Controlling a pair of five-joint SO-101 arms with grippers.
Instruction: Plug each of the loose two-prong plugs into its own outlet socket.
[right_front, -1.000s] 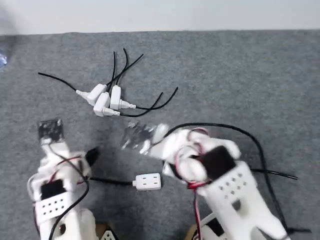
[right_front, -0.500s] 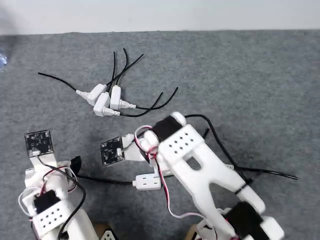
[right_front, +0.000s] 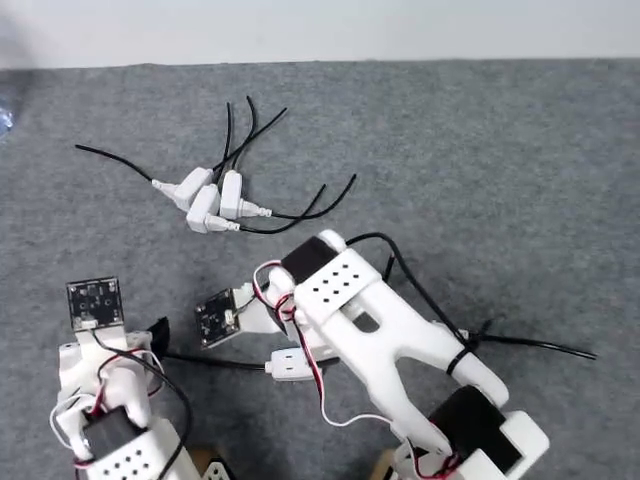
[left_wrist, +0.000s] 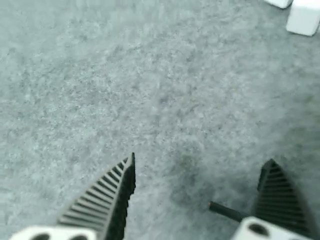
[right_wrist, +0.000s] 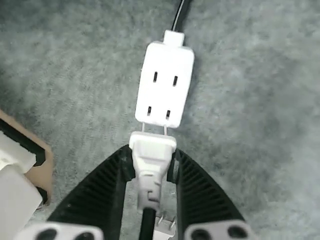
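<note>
Three white outlet blocks, each with a plug already in it and short black cords, lie in a cluster at the far left of the grey carpet. Another white outlet block (right_front: 290, 365) lies near the front, its black cable running left. In the right wrist view my right gripper (right_wrist: 152, 151) is shut on a white plug (right_wrist: 151, 152), whose prongs touch the near end of the outlet block (right_wrist: 165, 92). The block's face sockets are bare. The right arm (right_front: 350, 300) covers that spot from above. My left gripper (left_wrist: 200, 160) hangs open over bare carpet beside the black cable (left_wrist: 225, 210).
A brown cardboard-like edge (right_wrist: 22, 150) lies beside the right gripper. A second set of prongs (right_wrist: 165, 222) shows under the held plug's cord. A black arm cable (right_front: 520, 345) trails to the right. White outlet blocks sit at the corner of the left wrist view.
The right arm swung left and came down over the outlet block, then edged slightly further left. The left arm drew back toward the front edge. The three plugged-in outlet blocks stayed put.
</note>
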